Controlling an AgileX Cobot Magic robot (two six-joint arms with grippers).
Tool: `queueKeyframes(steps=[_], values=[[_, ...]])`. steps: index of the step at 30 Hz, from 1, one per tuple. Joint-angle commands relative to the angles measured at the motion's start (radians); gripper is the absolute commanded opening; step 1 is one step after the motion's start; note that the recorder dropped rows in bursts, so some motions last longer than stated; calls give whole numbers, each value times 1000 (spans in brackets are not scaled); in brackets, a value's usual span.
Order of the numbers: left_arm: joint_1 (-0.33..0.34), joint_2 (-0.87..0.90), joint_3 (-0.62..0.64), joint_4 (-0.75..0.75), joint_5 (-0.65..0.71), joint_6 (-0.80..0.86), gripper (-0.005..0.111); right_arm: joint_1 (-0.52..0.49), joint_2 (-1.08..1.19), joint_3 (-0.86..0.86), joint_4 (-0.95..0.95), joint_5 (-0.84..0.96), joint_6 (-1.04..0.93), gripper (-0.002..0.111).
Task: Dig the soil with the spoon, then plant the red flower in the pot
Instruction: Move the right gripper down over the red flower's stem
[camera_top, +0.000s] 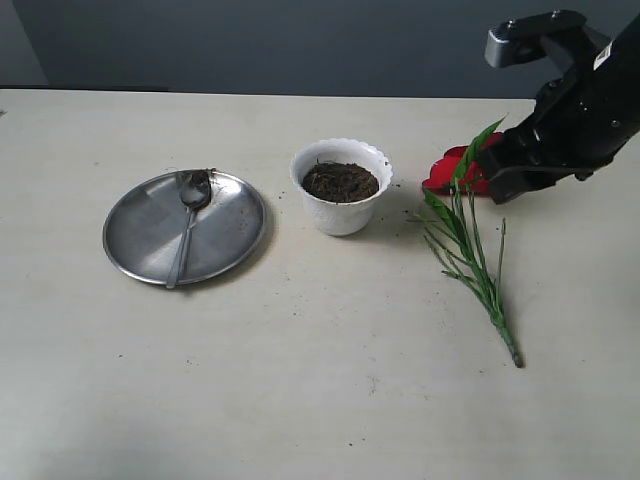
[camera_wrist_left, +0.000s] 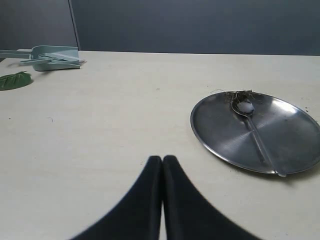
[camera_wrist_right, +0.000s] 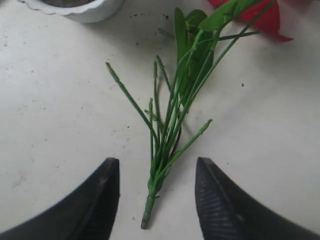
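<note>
Red flower (camera_top: 458, 170) lies flat on the table (camera_top: 320, 380) to the right of the white pot (camera_top: 342, 187), its red petals just beside the pot's right side and partly covered by the right arm in the exterior view. Its thin green stem (camera_top: 497, 322) runs away from the bloom toward the near edge of the table, with narrow grass-like blades and broad green leaves fanning along it. The right tool (camera_wrist_right: 157, 200) hovers over the cut end of the stem with its 2 dark fingers (camera_wrist_right: 100, 200) spread wide apart; the stem end sits between them in the right wrist view, and whether either finger touches it cannot be told.

The pot stands upright near the middle of the table, filled almost to its scalloped rim with dark, fibrous soil (camera_top: 340, 182). A few dark crumbs speckle the table around it.

Well to the left of the pot rests a round steel plate (camera_top: 225, 235). The silver spoon (camera_top: 186, 226) lies on the plate, bowl toward the far rim and handle reaching the near rim, with a small tuft of soil clinging at the bowl.

The left tool (camera_wrist_left: 162, 160) is closed, its 2 fingers pressed together with nothing between them, low over bare table near the plate. In the left wrist view a pale green plastic scoop (camera_wrist_left: 50, 56) and a loose green leaf (camera_wrist_left: 14, 80) lie at the far side of the table.
</note>
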Motion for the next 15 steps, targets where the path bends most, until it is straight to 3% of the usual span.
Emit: queueKeyframes(steps=[1, 15], values=[[-4, -6, 5, -6, -6, 1, 0, -2, 43, -5, -10, -47, -3, 46], [-4, -6, 5, -6, -6, 1, 0, -2, 93, -5, -3, -77, 3, 48]])
